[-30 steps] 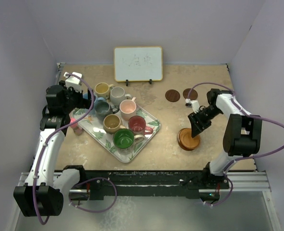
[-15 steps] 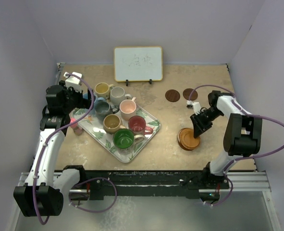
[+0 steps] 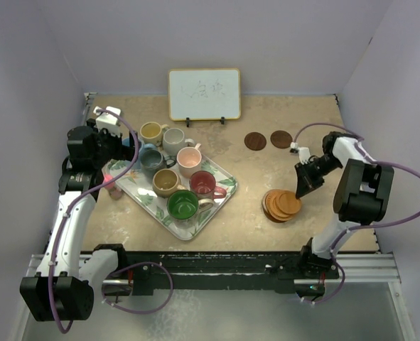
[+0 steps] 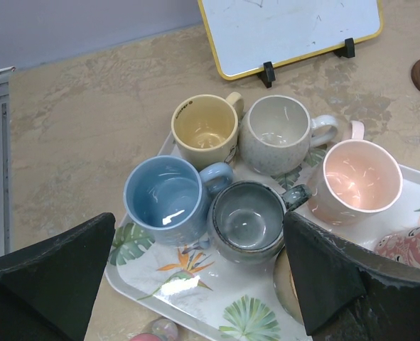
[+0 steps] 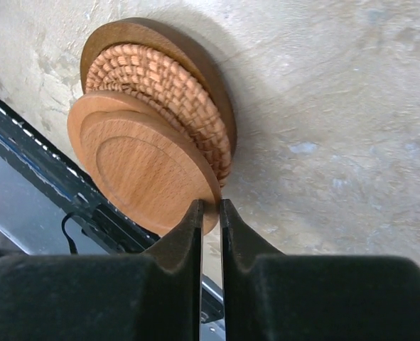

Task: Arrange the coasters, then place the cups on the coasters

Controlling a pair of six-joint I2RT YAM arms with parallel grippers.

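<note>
While right jaws pinch rim of top coaster point(image 5: 142, 170), half off stack point(image 5: 160, 78) on counter point(image 3: 249, 206), coaster-arranging step in hand. Next: lift clear, set flat beside stack. Left jaws wide over cups point(image 4: 246, 220) on tray point(image 4: 217, 298).

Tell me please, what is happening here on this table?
The right gripper is closed on the rim of the top coaster, which lies half off the stack near the front edge. Two dark coasters are already laid out farther back. The left gripper hangs open above the cups, which are crowded together on the leaf-patterned tray. No cup is on a coaster yet.
</note>
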